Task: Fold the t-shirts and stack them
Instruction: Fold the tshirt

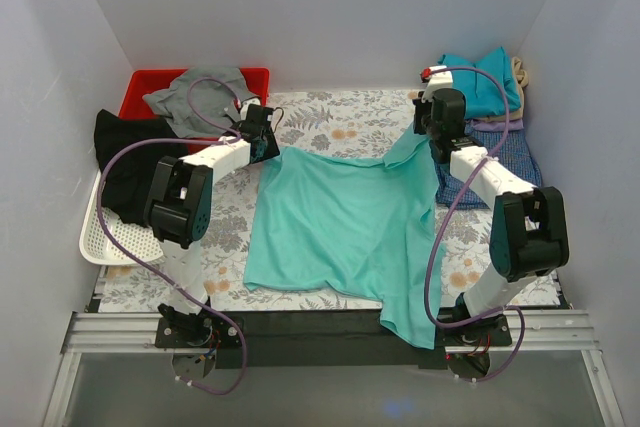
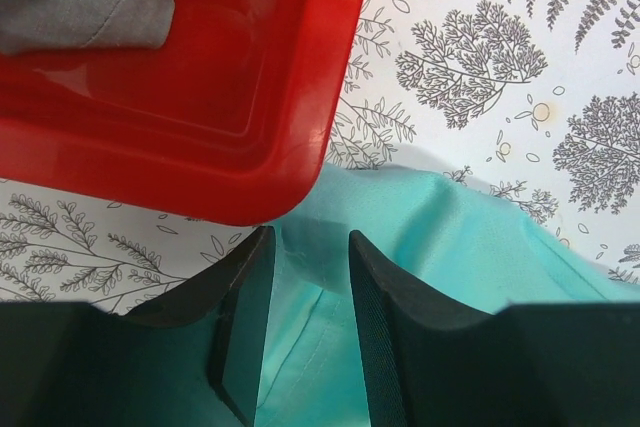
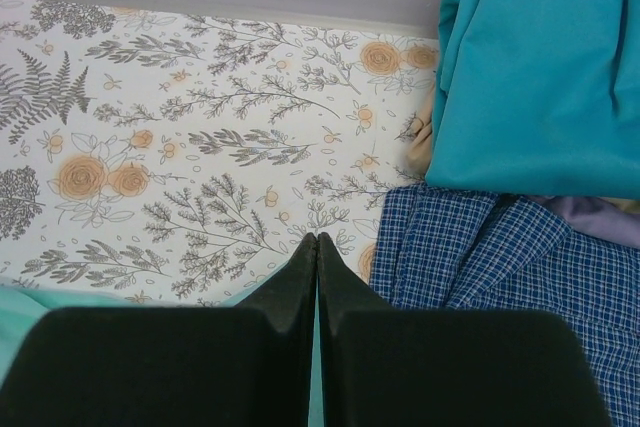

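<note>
A mint-green t-shirt [image 1: 340, 227] lies spread in the middle of the floral table, and its lower right part hangs over the front edge. My left gripper [image 1: 270, 145] [image 2: 308, 242] is at the shirt's far left corner, with bunched mint cloth [image 2: 480, 237] filling the gap between its jaws. My right gripper [image 1: 432, 142] [image 3: 318, 239] is shut on the far right corner and holds it lifted. A sliver of mint shows between its fingers. More t-shirts are piled at the right: teal-blue [image 1: 480, 82] [image 3: 540, 67], blue check [image 1: 505, 157] [image 3: 480, 257], lavender [image 3: 600, 217] and beige [image 3: 425, 132].
A red bin [image 1: 145, 82] [image 2: 200, 97] holding a grey garment [image 1: 195, 97] stands at the back left, its corner just beyond the left fingertips. A white basket [image 1: 100, 237] with black cloth [image 1: 125, 162] sits at the left edge. Walls close in on three sides.
</note>
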`<state>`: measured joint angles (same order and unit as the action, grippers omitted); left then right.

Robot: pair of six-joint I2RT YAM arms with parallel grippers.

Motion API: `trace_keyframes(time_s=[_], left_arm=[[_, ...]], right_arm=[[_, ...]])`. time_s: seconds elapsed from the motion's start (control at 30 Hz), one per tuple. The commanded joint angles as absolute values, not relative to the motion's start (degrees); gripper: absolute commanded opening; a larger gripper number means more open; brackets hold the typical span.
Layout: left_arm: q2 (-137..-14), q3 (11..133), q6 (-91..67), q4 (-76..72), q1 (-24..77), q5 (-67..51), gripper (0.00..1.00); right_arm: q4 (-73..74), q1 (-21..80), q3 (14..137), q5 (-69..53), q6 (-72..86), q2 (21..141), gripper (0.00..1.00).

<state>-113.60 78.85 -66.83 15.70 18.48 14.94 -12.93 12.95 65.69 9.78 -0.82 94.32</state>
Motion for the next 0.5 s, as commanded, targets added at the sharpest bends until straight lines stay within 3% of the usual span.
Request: trace_keyframes(time_s=[0.0, 0.17, 0.3, 0.33, 0.47], left_arm=[[-113.47, 78.84, -68.03, 13.8, 18.11, 14.59, 0.34], [-113.55, 77.96, -68.64, 12.05, 17.93, 14.42, 0.3], [-114.96, 78.75, -68.55, 12.13, 17.84, 13.54, 0.16], [-115.31, 78.66, -68.73, 12.13, 17.84, 13.54, 0.07], [-115.75, 79.27, -68.47, 11.78, 17.67, 13.27, 0.0]], right_arm=[[-13.71, 12.39, 68.12, 9.05, -0.44, 95.27, 0.01], [-13.62, 12.22, 67.94, 8.88, -0.44, 95.36, 0.01], [-13.54, 11.95, 67.41, 8.79, -0.44, 94.92, 0.01], [-13.45, 11.87, 67.41, 8.7, -0.44, 95.01, 0.01], [-13.27, 11.6, 67.32, 8.79, -0.44, 94.4, 0.01]])
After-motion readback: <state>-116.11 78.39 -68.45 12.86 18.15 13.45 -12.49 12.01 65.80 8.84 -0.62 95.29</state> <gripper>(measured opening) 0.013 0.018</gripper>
